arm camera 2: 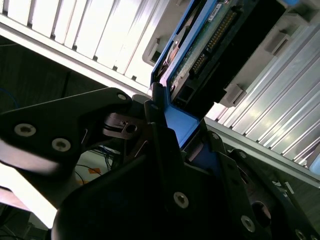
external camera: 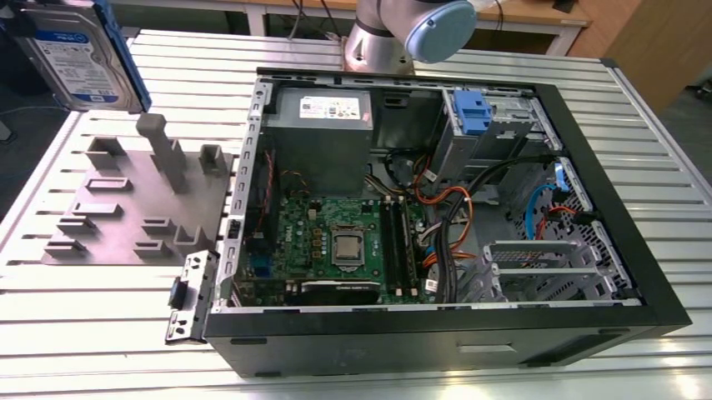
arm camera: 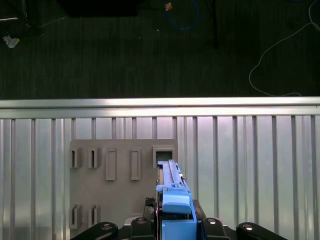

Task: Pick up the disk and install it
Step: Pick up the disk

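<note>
1. Disk, a flat silver-metal hard drive with white-and-blue label and blue plastic frame: in the exterior view it is held up, upright, at that view's far left, beyond the grey slotted plastic fixture and apart from the open black computer case.
2. Second wrist view: the black gripper has its fingers pinching the blue frame of the disk.
3. First wrist view: the disk is edge-on in the gripper, seen against the fixture on the ribbed aluminium table.
</note>
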Controlling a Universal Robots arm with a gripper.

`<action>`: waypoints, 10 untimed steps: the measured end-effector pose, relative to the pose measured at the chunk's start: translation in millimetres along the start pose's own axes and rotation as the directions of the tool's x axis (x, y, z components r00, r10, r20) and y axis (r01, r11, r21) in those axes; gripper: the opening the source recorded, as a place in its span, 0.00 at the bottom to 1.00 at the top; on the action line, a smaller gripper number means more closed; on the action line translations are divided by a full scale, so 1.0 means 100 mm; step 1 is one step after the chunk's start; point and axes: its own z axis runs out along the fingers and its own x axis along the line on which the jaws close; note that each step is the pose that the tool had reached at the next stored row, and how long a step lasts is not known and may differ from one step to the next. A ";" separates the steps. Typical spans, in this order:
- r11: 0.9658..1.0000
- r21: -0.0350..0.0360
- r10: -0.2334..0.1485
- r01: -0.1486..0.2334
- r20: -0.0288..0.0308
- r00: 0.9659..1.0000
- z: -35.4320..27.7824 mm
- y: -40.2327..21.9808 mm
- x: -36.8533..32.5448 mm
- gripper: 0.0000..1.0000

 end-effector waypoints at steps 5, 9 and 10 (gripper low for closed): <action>1.000 0.000 0.000 0.000 0.000 1.000 -0.006 0.000 0.000 0.36; 1.000 0.000 0.000 0.000 0.000 1.000 -0.007 0.000 0.000 0.36; 1.000 0.000 0.000 0.000 0.000 1.000 -0.009 0.000 0.000 0.36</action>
